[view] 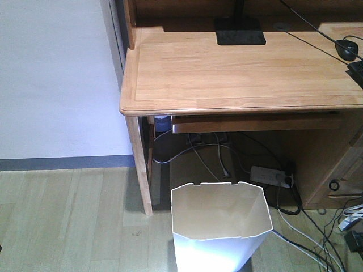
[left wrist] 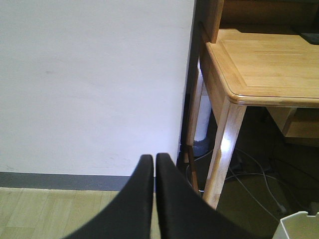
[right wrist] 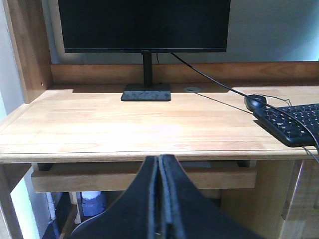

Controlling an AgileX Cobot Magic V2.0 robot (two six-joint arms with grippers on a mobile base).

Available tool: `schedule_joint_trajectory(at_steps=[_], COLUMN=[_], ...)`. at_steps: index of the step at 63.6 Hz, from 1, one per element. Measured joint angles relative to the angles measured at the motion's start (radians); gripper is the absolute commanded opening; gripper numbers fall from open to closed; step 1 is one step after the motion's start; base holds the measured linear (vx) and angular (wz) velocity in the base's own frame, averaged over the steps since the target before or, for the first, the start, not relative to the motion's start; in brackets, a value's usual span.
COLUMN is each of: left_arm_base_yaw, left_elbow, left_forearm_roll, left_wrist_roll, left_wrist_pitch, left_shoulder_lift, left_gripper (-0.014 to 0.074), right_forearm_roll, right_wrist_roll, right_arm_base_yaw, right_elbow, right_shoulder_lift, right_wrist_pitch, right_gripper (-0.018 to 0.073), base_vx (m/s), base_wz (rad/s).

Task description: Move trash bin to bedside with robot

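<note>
Tapering plastic trash bin (view: pixel 211 254) (faceted rim)

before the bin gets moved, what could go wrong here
1. Cables trail over the floor right beside the trash bin; dragging it could snag them or tug the power strip.
2. The bin stands near the desk leg; a sideways push might bump or tip it.
3. The left gripper and right gripper are shut, holding nothing.

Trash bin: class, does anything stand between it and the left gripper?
Nothing visible does. In the left wrist view the trash bin sits low right of the shut left gripper; the desk leg stands farther back.
</note>
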Motion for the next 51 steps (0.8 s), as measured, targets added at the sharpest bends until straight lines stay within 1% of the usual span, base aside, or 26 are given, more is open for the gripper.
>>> schedule_joint_trajectory(at_steps=[51], left_arm_base_yaw=[0.0], left_elbow=[0.0], left_forearm_roll=[0.0], left_wrist_roll=[0.0], left_wrist_pitch=[0.0], left_shoulder_lift=[0.0], left_gripper=[-0.0006], right_forearm_roll=[0.0], right_wrist_roll=[0.0], right_arm_base_yaw=[0.0], right_elbow=[0.0], right_shoulder_lift=[0.0], right_wrist_pitch=[0.0], right_gripper=[-0.0009], base_vx=[0.0], base_wz=[0.0])
